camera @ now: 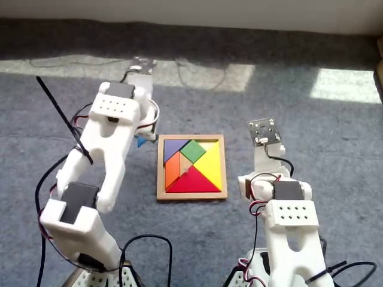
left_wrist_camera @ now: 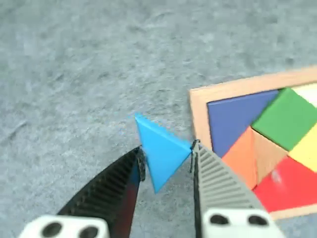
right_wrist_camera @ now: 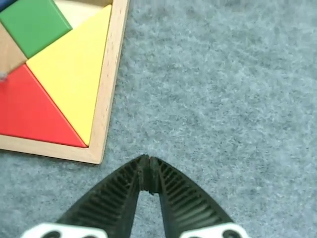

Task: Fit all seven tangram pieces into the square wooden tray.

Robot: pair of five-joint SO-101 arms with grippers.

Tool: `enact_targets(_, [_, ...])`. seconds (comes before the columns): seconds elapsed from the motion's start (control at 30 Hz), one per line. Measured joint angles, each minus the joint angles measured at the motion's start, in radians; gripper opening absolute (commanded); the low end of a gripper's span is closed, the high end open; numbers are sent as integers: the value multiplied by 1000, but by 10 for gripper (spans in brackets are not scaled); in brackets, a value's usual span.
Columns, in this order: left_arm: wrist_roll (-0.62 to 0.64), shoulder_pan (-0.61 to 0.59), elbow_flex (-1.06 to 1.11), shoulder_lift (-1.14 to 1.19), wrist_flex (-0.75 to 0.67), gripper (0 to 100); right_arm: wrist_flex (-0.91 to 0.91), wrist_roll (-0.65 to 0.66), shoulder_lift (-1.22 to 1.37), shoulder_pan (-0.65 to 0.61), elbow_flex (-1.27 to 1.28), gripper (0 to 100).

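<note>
My left gripper (left_wrist_camera: 166,157) is clamped on the blue triangle (left_wrist_camera: 159,148), at ten o'clock of the wooden tray (left_wrist_camera: 199,116), just beside its corner. My right gripper (right_wrist_camera: 149,174) is closed on nothing, at the tray's four o'clock.

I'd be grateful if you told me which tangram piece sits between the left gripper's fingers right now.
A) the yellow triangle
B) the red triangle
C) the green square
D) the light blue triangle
D: in the left wrist view the left gripper is shut on the light blue triangle, which sits just outside the wooden tray.
</note>
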Motion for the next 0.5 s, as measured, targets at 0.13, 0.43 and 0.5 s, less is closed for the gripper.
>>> enact_targets(0.13, [-245, 92, 0, 0, 3, 142, -2, 0, 0, 41, 0, 9])
enact_targets(0.43, [-601, 227, 0, 0, -60, 140, -100, -20, 0, 161, 0, 9])
enact_targets(0.5, [-654, 245, -15, 21, -69, 143, -117, -51, 0, 180, 0, 9])
